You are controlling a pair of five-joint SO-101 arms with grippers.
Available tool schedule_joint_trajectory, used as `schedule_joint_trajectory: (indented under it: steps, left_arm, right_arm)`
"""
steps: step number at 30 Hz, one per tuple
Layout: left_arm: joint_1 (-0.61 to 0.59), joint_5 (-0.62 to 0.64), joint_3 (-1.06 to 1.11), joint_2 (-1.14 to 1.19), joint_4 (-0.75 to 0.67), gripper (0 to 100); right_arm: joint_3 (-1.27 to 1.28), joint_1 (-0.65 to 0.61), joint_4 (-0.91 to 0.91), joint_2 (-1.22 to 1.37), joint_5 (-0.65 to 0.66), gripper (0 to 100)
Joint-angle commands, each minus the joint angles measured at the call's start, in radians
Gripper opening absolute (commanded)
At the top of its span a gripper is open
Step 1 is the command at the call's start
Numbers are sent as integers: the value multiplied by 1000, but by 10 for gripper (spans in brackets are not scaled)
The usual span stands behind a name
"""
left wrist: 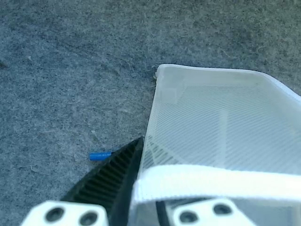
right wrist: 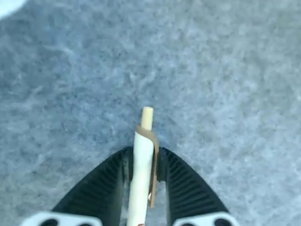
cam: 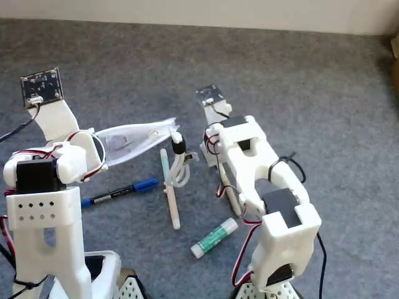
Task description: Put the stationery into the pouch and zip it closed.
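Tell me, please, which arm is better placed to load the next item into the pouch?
Right: the right gripper holds a pen, ready to insert, while the left gripper is clamped on the pouch.

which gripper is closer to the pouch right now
Left. The left gripper has its jaws shut on the edge of the pouch. The right gripper holds a cream pen over the carpet, apart from the pouch.

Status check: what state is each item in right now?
pouch: clamped in left gripper, zip state unclear
cream pen: clamped in right gripper, outside pouch
blue marker: capped, lying on table
pale pen: lying on table
glue stick: lying on its side on table
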Motion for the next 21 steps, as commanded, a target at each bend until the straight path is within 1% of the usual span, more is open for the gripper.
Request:
schedule_joint_trajectory:
  steps: [1, 4, 9, 13, 16, 21]
  left_arm:
    - [-16, 5, 8, 19, -25, 6]
    - [-16, 5, 7, 19, -25, 6]
    - [-10, 6, 1, 19, -25, 6]
    - [-10, 9, 8, 19, -46, 6]
    - [-12, 9, 8, 22, -51, 6]
    - [-10, 8, 8, 19, -52, 6]
  right_arm:
    - [-27, -4, 1, -4, 8, 5]
    - [-27, -4, 41, -36, 8, 5]
    - [-22, -4, 139, -214, 6, 5]
    - [19, -5, 136, -314, 6, 5]
    - [62, -7, 136, -341, 6, 5]
    - [65, -7, 140, -389, 6, 5]
